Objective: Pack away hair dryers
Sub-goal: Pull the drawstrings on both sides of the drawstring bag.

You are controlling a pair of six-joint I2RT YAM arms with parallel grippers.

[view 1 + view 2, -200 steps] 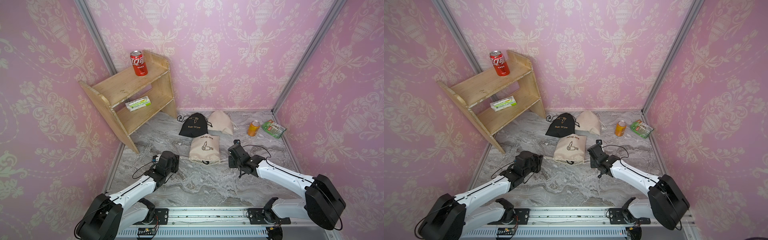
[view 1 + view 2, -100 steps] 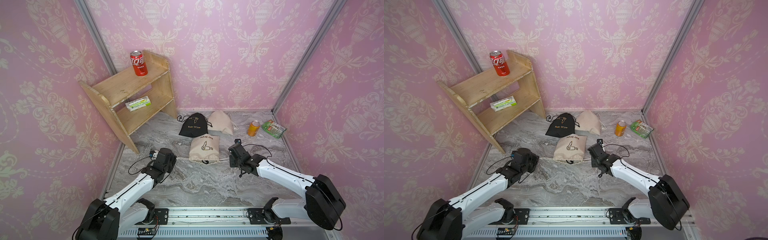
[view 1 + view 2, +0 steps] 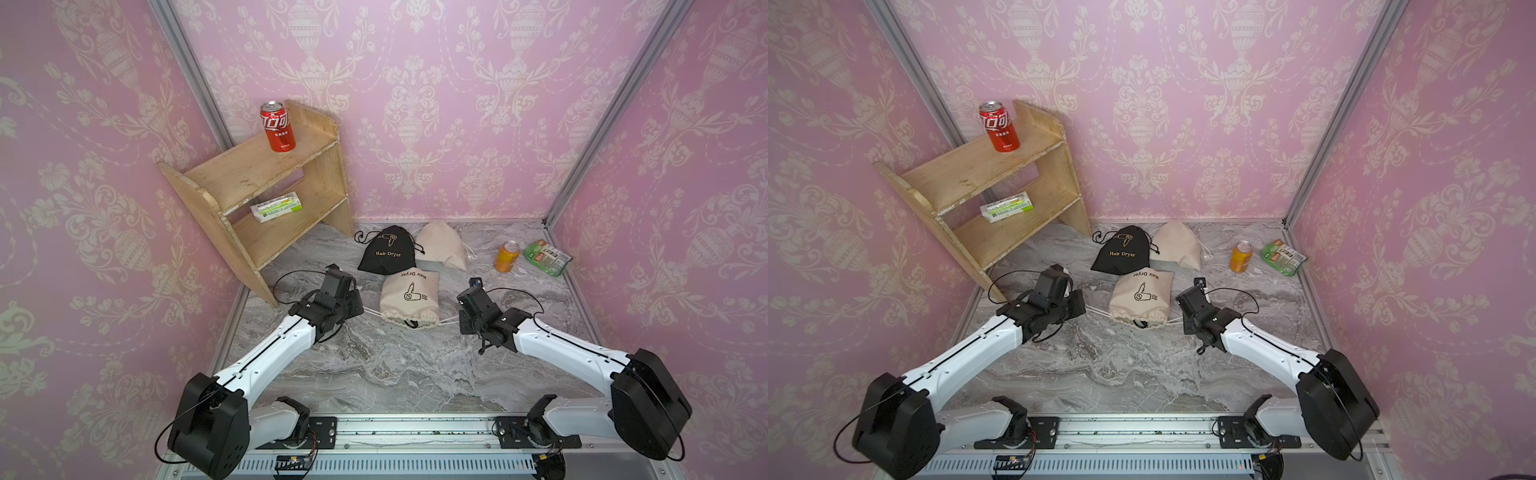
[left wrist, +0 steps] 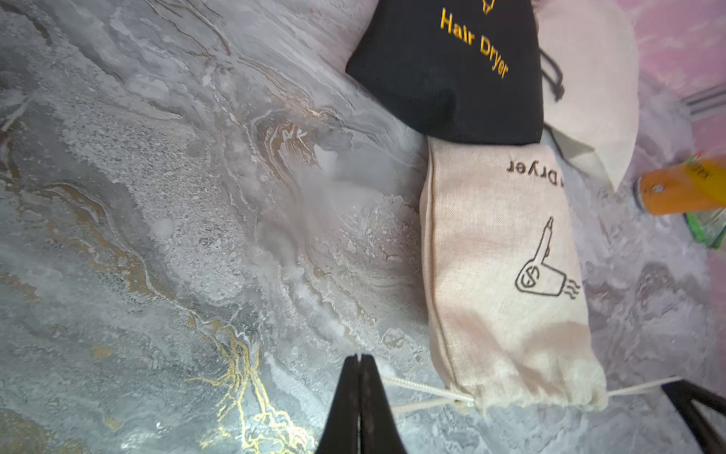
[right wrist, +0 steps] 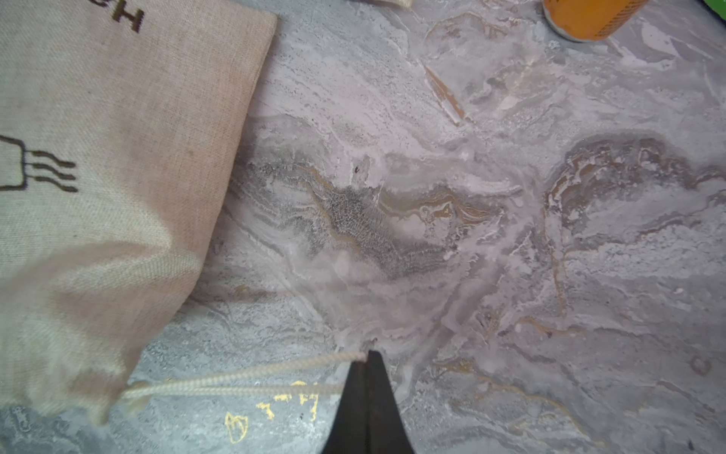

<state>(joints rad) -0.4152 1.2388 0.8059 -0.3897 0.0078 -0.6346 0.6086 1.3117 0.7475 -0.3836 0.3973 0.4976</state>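
Moved: left arm's wrist has swung slightly back toward the pouch since half a second ago. The right arm and the pouches lie as they were.
Left gripper (image 4: 359, 359): closed on the white drawstring (image 4: 424, 391), which runs from its tips to the pouch neck.
Right gripper (image 5: 367, 355): closed on the drawstring's other end, on the opposite side of the same neck.
Near pouch: the beige pouch (image 3: 409, 297) lies on the worktop (image 3: 374, 365) between the two grippers. Its neck is not yet drawn shut and its body bulges, so it probably holds a dryer.
Dryers' place: no hair dryers in view — likely all bagged, though only a black loop, probably a cord, shows at the near pouch's mouth.
Handling: the cloth is soft and limp over a rigid, probably light load. The thin cord could slip from the tips, so the cord or the ruffled neck is the place to hold, not the flat cloth.
Beyond both grippers: the black pouch (image 3: 388, 253) touches the near pouch's far edge, with a second beige pouch (image 3: 442, 247) just beside it. Both look filled.
Farther, right gripper's side: orange can (image 3: 507, 257) and green packet (image 3: 547, 257).
Farther, left gripper's side: the wooden shelf (image 3: 249, 170) carries a red can (image 3: 277, 126) on top and a small packet (image 3: 276, 206) on the lower board.
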